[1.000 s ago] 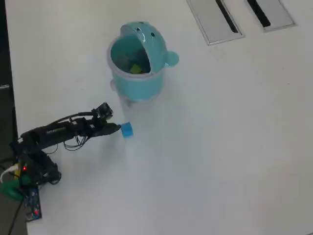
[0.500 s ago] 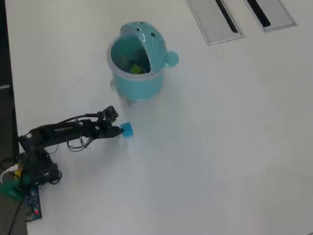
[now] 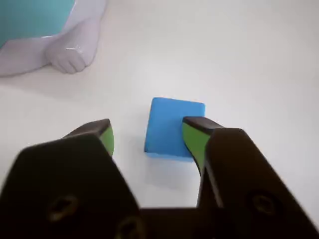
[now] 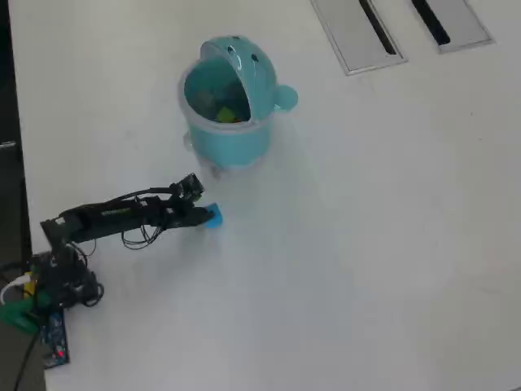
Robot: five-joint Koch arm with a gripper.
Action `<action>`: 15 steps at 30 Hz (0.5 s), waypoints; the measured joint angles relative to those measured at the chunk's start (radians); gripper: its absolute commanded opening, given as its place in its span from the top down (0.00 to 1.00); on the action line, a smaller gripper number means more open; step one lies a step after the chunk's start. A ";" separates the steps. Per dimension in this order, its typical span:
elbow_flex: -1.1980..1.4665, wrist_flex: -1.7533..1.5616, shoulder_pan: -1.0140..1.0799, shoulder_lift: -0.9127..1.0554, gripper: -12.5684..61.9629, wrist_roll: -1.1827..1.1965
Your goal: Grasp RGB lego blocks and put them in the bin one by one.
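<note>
A blue lego block (image 3: 172, 124) lies flat on the white table, between my gripper's (image 3: 148, 135) open jaws. It sits close against the right green pad (image 3: 192, 142), which overlaps its corner; the left pad (image 3: 106, 137) stands well apart from it. From above, the gripper (image 4: 205, 217) reaches the block (image 4: 215, 216) just below the bin (image 4: 236, 142). The round light-teal bin has its domed lid (image 4: 251, 69) tipped open, and a yellow-green block (image 4: 227, 114) lies inside. In the wrist view the bin's wall (image 3: 30, 17) and a white foot (image 3: 70, 50) fill the top left.
Two grey slotted panels (image 4: 358, 32) (image 4: 452, 20) are set into the table at the top right. The arm's base with wires and a circuit board (image 4: 50, 326) stands at the lower left, next to the table's dark left edge (image 4: 6, 204).
The arm has stretched to the right, bringing the open jaws up around the blue block. The block and the bin have stayed in place.
</note>
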 measured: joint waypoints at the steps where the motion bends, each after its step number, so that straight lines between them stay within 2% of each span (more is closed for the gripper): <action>1: -0.006 0.000 0.003 -0.008 0.51 0.000; 15: -0.078 -0.048 0.029 -0.097 0.51 0.000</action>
